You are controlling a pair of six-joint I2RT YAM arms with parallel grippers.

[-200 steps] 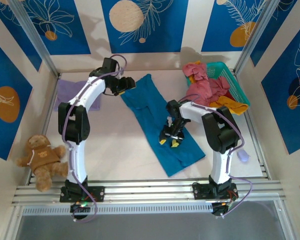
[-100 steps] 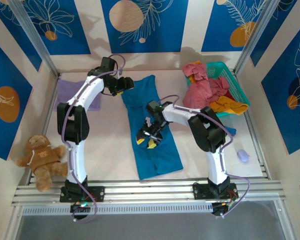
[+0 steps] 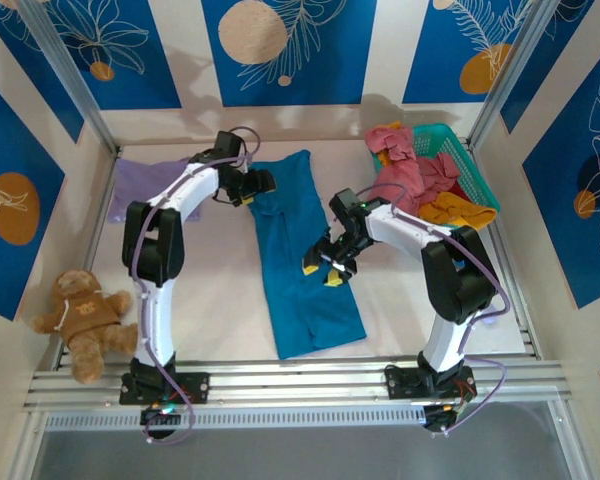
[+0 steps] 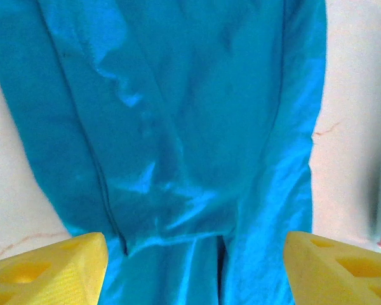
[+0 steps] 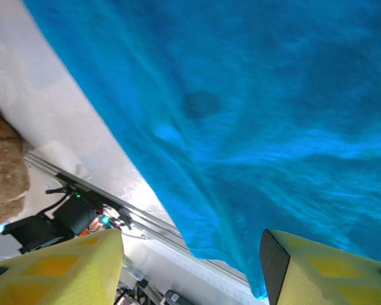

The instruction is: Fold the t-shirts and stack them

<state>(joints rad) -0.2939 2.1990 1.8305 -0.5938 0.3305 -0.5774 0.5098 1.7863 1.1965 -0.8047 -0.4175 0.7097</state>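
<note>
Both left hand (image 4: 195, 255) and right hand (image 5: 192, 246) gape wide over the teal t-shirt (image 3: 290, 292), apparently empty.

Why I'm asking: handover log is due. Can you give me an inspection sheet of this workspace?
Surface: pale table, no spills seen.
Job's things: teal shirt lying as a long strip mid-table; lavender shirt flat at far left; pink shirt and orange shirt heaped in the basket.
Clutter: teddy bear at left edge; turquoise basket far right.
Grippers: left gripper open over the teal shirt's far end; right gripper open over its right edge.
Cables: purple cable along the left arm.
Surroundings: blue-patterned walls; metal rail at the near edge.
</note>
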